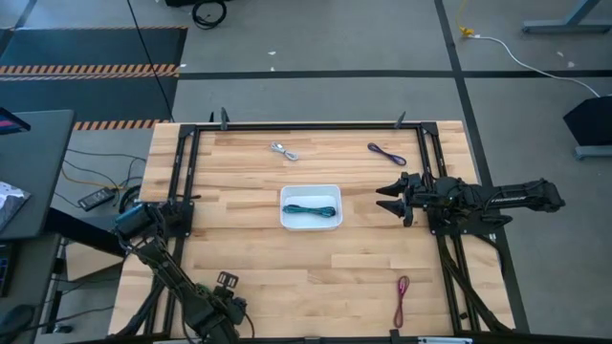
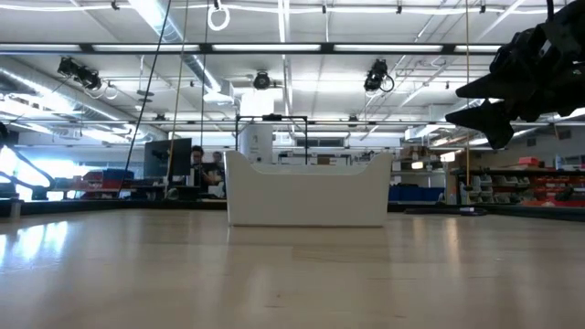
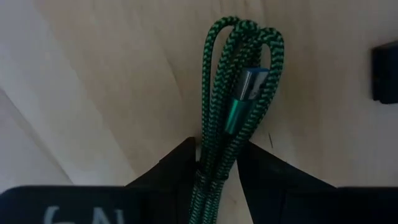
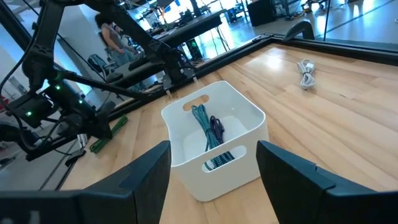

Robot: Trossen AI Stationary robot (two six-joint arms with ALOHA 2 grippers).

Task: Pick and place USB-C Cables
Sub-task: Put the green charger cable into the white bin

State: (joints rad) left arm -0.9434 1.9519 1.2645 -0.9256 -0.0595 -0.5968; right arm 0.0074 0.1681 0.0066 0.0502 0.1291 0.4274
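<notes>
The green cable (image 3: 242, 81), a braided bundle, sits between the fingers of my left gripper (image 3: 217, 154) at the table's near left corner (image 1: 226, 291); it also shows in the right wrist view (image 4: 107, 135). The white bin (image 1: 311, 222) at mid-table holds a teal cable (image 4: 200, 121) and a purple one (image 4: 216, 129). On the wood lie the silver-white cable (image 1: 284, 150), another purple cable (image 1: 386, 153) and the dark red cable (image 1: 402, 299). My right gripper (image 1: 390, 200) hovers open, right of the bin (image 4: 186, 158), touching nothing. My left gripper is closing its two fingers on the green cable's bundle, all strands together, near one end (image 3: 214, 173). The fingers come down from above onto the wood. The looped end with its connectors (image 3: 245, 37) reaches out ahead of the fingertips, close over the table or on it.
A black frame rail (image 1: 316, 125) runs round the table's far and side edges. A dark block (image 3: 385, 71) stands near the green cable. Bare wood lies between the bin and the near edge. People sit in the room beyond (image 2: 196, 169).
</notes>
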